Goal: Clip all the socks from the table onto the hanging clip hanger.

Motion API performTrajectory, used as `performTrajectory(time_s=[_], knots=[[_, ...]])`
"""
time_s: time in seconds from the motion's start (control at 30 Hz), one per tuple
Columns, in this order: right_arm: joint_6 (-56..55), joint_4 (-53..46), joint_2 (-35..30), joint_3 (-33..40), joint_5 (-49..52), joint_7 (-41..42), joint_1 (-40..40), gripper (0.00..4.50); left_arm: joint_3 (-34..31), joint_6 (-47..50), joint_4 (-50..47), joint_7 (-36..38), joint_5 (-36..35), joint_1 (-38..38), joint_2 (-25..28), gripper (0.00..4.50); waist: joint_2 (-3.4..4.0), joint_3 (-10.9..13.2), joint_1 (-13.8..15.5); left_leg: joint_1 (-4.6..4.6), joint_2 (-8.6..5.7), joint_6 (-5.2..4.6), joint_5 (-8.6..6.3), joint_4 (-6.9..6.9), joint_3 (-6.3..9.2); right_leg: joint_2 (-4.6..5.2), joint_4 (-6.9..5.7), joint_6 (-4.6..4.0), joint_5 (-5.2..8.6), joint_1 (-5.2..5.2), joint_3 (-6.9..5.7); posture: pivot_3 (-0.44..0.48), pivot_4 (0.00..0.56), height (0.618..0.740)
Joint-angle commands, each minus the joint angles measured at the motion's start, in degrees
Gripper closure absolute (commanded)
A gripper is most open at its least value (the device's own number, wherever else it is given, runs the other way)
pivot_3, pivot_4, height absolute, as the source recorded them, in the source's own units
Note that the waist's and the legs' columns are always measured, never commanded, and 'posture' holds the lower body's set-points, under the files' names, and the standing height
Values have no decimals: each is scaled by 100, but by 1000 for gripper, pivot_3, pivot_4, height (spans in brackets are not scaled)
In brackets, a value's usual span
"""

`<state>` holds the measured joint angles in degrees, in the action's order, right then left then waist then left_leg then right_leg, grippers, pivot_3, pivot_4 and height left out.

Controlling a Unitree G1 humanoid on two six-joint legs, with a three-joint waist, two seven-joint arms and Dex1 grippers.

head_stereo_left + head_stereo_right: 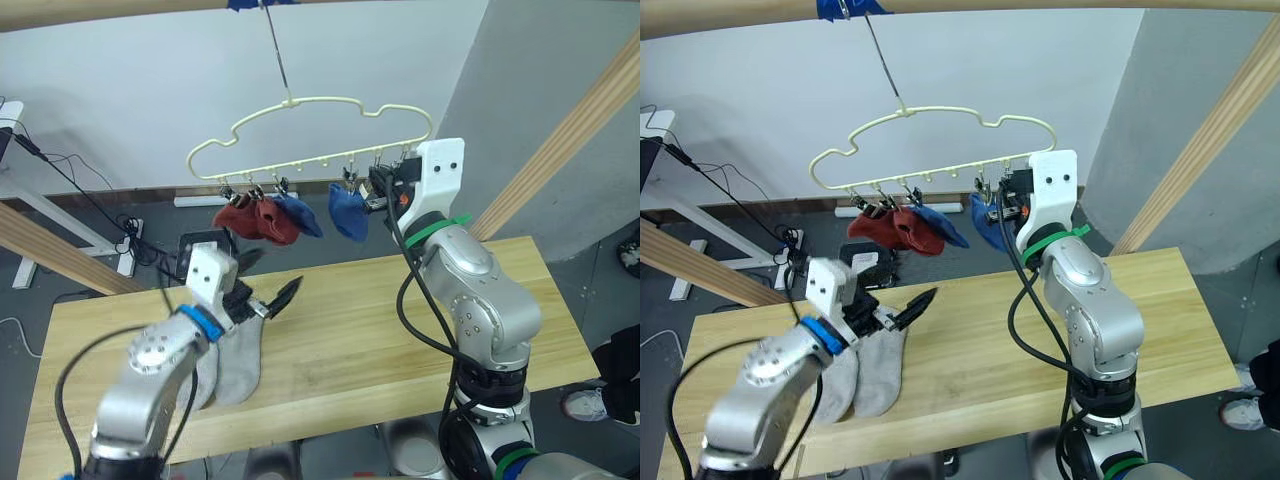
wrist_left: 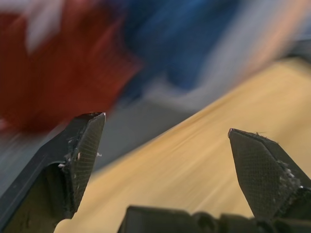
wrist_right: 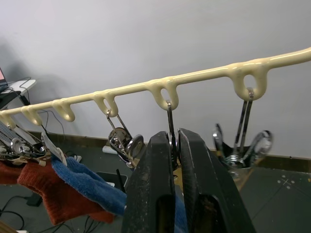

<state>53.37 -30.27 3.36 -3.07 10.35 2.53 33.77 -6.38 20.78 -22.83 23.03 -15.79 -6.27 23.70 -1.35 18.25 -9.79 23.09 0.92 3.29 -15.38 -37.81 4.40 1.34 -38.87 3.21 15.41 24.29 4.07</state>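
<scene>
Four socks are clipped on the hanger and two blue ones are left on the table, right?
Not quite. The two socks left on the table are light grey, not blue, as the left eye view shows. Four socks do hang from the clip hanger.

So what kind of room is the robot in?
Probably a lab or workshop, not a home: a plain wood table under a rough wooden pole frame, loose cables on the grey floor, and a clip hanger with socks.
</scene>
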Motion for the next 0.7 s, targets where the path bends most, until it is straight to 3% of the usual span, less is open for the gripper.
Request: performTrajectory(time_s=[0.03, 0.17, 0.47, 0.7], knots=[[-64, -226, -18, -24, 96, 40, 9, 4486, -96, -243, -99, -329, 298, -397, -150, 0, 0, 0, 4, 0, 0, 0, 0, 0, 1, 0, 0, 0, 0, 0, 0, -234, 302, 737], [-32, -228, -43, -53, 121, 74, 11, 4486, -48, -150, 414, -506, 350, -532, -427, 0, 0, 0, 39, -1, -6, 0, 0, -4, -1, 6, -1, 0, 0, -6, -3, -236, 307, 737], [47, -257, -44, -92, 124, 110, -3, 4486, 79, -222, 1903, -780, 731, 157, -625, 0, 0, 0, 15, -4, -16, 0, 0, -3, -6, -9, -5, -2, -2, -5, -10, -254, 312, 737], [78, -281, -43, -96, 114, 99, -5, 4486, 227, 205, 2022, -678, 769, 257, -582, 0, -1, -1, -3, -5, -15, 0, 0, -3, -3, -4, -4, -2, -2, -5, -3, -260, 311, 737]])
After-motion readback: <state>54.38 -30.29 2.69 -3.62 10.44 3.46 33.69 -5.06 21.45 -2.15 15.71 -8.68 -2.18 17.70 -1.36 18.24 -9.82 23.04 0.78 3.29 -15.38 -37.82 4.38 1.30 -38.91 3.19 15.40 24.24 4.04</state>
